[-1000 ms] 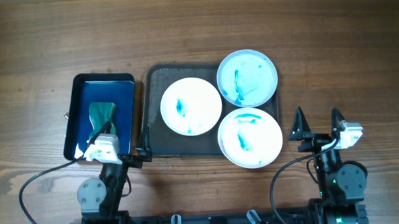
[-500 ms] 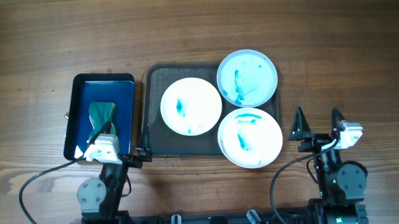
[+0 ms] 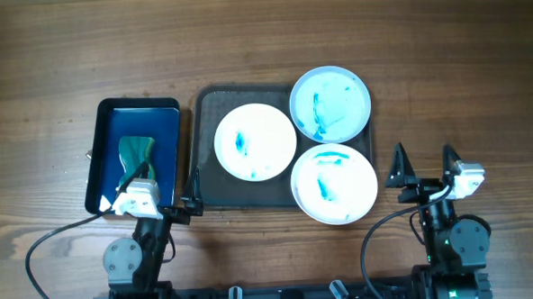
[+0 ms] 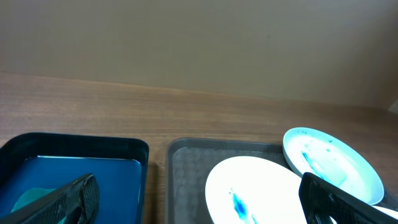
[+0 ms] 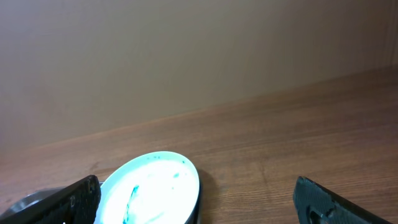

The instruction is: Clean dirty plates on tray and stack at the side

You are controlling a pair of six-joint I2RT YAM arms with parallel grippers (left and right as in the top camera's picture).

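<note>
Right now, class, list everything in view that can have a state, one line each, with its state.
dark grey tray: holds all three plates, unstacked.
left plate: dirty, small blue smear.
far plate: dirty, a few blue streaks on its face.
near plate: dirty, blue streaks, overhangs the near rim.
blue tray: holds a teal cloth.
left gripper: jaws open, empty.
right gripper: jaws open, empty.

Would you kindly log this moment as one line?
plates: three, smeared, on grey tray | left gripper: open | right gripper: open
</note>
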